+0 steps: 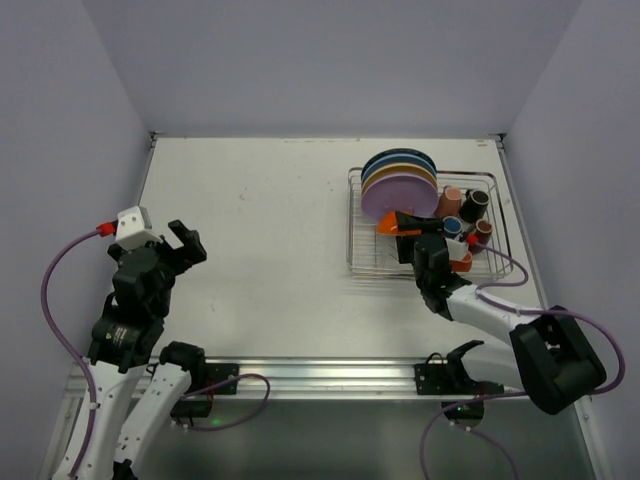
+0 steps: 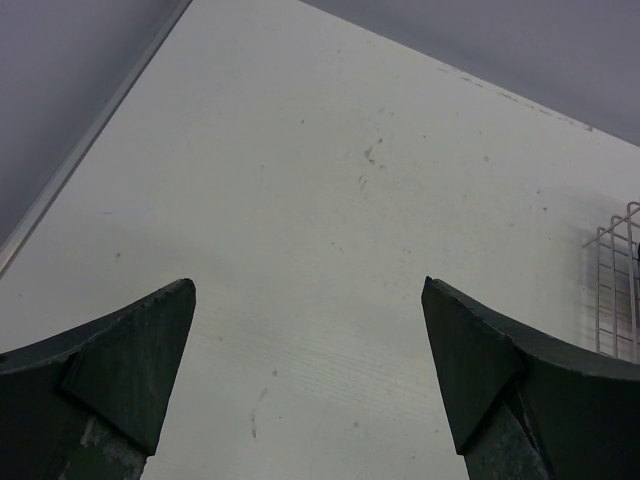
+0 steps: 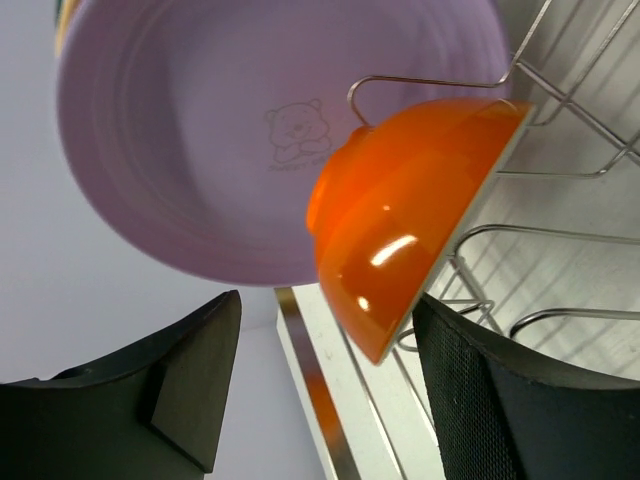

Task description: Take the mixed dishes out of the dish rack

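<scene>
One bear-stamped lilac plate [image 3: 170, 140], in right wrist and top views

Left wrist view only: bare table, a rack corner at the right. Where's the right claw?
Observer: The right claw is at the dish rack, jaws apart on either side of the lower edge of the orange bowl.
Operator: Gripping it?
Observer: No grip visible. There's a gap between one finger and the bowl.
Operator: What's behind the bowl?
Observer: A lilac plate, standing on edge in the rack.
</scene>
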You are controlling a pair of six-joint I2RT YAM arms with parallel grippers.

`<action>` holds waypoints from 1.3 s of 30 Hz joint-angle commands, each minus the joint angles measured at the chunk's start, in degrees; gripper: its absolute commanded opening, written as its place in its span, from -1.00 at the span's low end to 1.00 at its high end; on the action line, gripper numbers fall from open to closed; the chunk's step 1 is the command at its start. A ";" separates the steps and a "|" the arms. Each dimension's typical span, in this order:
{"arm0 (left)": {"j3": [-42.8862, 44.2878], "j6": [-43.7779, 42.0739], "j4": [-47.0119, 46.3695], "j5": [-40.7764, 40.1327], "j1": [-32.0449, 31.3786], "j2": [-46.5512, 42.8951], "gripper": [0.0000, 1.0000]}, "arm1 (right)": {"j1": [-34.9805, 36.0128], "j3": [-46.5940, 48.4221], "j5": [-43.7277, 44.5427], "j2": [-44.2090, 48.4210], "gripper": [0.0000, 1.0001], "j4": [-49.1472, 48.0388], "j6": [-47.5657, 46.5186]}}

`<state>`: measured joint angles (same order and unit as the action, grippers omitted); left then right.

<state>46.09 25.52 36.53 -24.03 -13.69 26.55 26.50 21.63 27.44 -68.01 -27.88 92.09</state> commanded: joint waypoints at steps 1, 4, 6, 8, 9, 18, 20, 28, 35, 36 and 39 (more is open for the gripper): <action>-0.29 0.41 -1.38 -0.05 -0.72 -0.27 1.00 | -0.31 1.84 3.15 -3.08 0.42 -2.69 1.16; -0.29 0.41 -1.29 -0.05 -0.90 -0.27 1.00 | -0.31 1.14 2.79 -4.94 0.42 -7.51 0.46; -0.29 0.41 -1.29 -0.05 -0.90 -0.27 1.00 | -0.22 0.52 2.71 -6.26 0.42 -9.29 0.37; -0.29 0.41 -1.29 -0.05 -0.98 -0.35 1.00 | -0.31 0.00 2.53 -7.13 0.41 -12.62 0.11; -0.29 0.41 -1.29 0.04 -0.98 -0.35 1.00 | -0.31 -0.70 2.44 -7.40 0.40 -14.21 -0.51; -0.38 0.41 -1.29 -0.14 -1.07 -0.53 1.00 | -0.57 -0.27 4.37 -8.63 0.32 -16.86 -1.13; -0.38 0.41 -1.29 -0.14 -1.16 -0.62 1.00 | -0.75 -0.62 4.64 -8.54 0.23 -17.12 -0.69; -0.38 0.41 -1.29 -0.05 -1.16 -0.97 1.00 | -1.36 -1.15 4.11 -9.33 0.08 -18.96 -1.48; -0.38 0.41 -1.38 0.04 -1.25 -1.32 1.00 | -1.89 -2.73 1.83 -11.44 0.02 -26.69 -4.02; -0.38 0.41 -1.38 0.04 -1.25 -1.23 1.00 | -1.98 -2.82 1.83 -11.53 0.02 -27.31 -4.46; -0.30 0.41 -1.38 0.04 -1.25 -1.23 1.00 | -2.24 -2.91 2.00 -11.45 0.02 -27.58 -4.56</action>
<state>46.04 25.52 36.53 -24.01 -14.41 25.58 24.99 18.92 27.24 -79.48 -48.60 90.11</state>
